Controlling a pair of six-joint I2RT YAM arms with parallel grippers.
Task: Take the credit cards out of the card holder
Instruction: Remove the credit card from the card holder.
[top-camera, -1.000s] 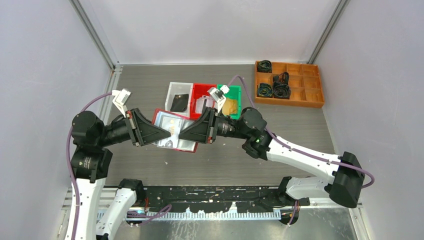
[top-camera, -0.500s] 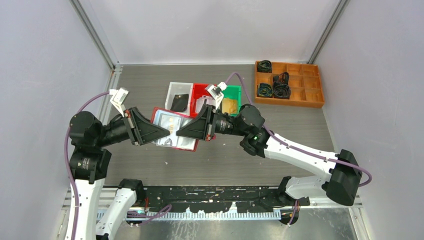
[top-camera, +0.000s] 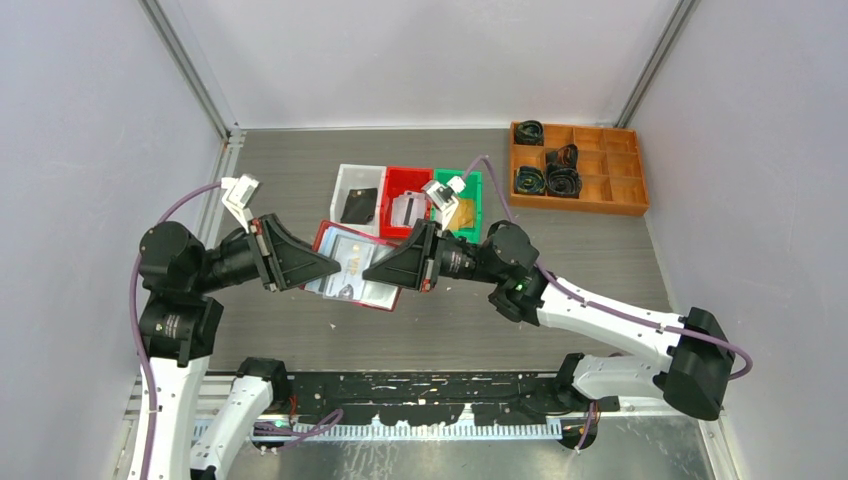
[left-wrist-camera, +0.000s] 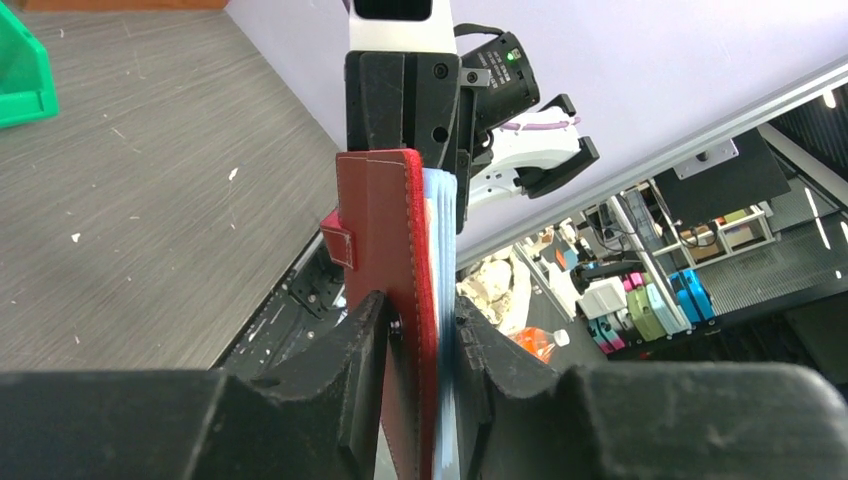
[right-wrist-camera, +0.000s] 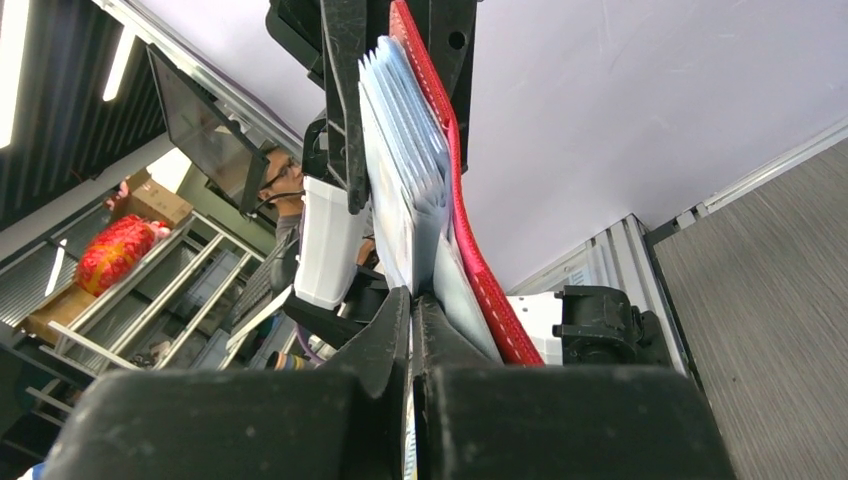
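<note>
Holder (top-camera: 352, 268) is off the table, opened flat, with its long axis running from gripper to gripper.

Left gripper (top-camera: 318, 265): fingers (left-wrist-camera: 350, 370) clamped on the red cover edge, holding it edge-on.

Right gripper (top-camera: 372, 272): opposite end, facing the left. Its fingers (right-wrist-camera: 385, 340) are pinched nearly together on a pale sheet (right-wrist-camera: 412, 285) at the foot of the fanned sleeves (right-wrist-camera: 400, 150). I cannot tell whether that sheet is a card or a sleeve.

Judgement: extraction runs along that axis, rightward, away from the left grip. The right arm is placed to make it.

Writing: none legible on holder or sleeves.
</note>
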